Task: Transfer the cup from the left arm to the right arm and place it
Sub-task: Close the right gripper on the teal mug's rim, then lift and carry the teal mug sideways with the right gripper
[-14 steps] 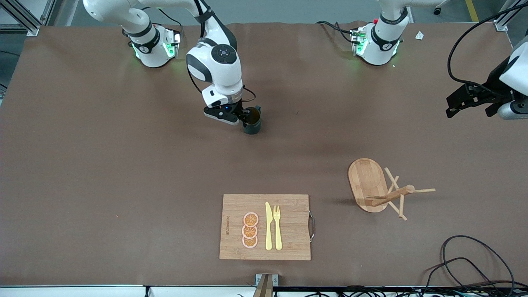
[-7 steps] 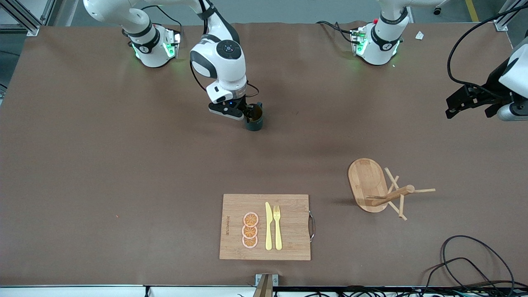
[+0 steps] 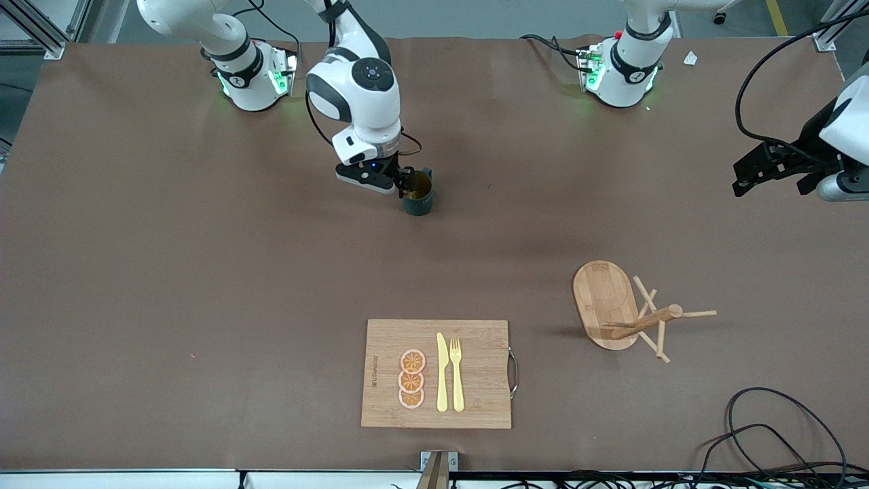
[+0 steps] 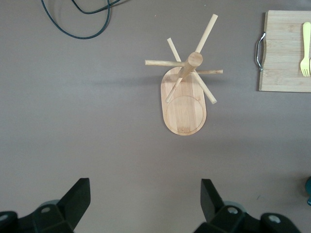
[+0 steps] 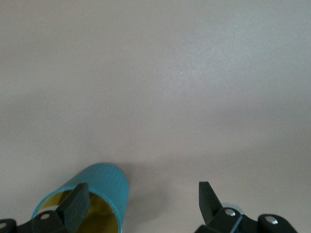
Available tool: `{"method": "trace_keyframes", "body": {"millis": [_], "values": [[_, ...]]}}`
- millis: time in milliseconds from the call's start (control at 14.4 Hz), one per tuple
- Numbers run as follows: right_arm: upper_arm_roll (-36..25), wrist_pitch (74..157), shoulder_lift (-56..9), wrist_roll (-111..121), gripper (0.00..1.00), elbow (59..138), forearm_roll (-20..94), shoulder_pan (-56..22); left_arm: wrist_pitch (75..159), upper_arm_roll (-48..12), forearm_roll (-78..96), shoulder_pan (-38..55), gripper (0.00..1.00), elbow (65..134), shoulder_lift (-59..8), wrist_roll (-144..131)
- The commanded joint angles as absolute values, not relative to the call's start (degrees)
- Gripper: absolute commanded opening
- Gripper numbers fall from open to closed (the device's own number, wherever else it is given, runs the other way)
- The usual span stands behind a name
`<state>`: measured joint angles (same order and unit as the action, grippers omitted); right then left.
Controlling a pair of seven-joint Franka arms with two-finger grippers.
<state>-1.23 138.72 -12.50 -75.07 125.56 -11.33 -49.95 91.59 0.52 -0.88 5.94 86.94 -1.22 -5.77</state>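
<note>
- The right gripper has its fingers spread wide, holding nothing; one finger is over the rim of the cup, the other off to the side over bare table; whether that finger touches the rim is hard to tell from the wrist view
- The cup stands upright on the table, mouth up, its mustard-yellow inside showing, its handle turned toward the robots' edge; it sits about midway along the table's length, closer to the robots' edge than to the front camera's edge
- The left gripper hangs in the air over the left arm's end of the table, fingers wide apart and empty; that arm waits
- A wooden mug tree on an oval base stands below the left gripper, between the table's middle and the left arm's end
- A bamboo cutting board lies near the front camera's edge, at mid-length; on it are three orange slices in a row, a yellow knife and a yellow fork side by side
- A black cable loops at the corner by the front camera at the left arm's end
</note>
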Motion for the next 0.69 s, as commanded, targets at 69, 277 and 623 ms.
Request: {"method": "trace_keyframes", "body": {"millis": [69,277,623], "values": [[-1.1,139.5,-11.5,-76.2,0.99,126.8,-12.3,-51.3,90.7,0.7,-0.3,6.0,1.00,85.5,-1.8,-6.1],[-1.1,139.7,-12.4,-76.2,0.99,126.7,-12.2,-52.7,90.6,0.7,-0.3,6.0,1.00,85.5,-1.8,-6.1],[-1.1,140.9,-18.4,-77.8,0.99,123.5,-12.3,-55.2,90.6,0.7,-0.4,6.0,1.00,85.5,-1.8,-6.1]]}}
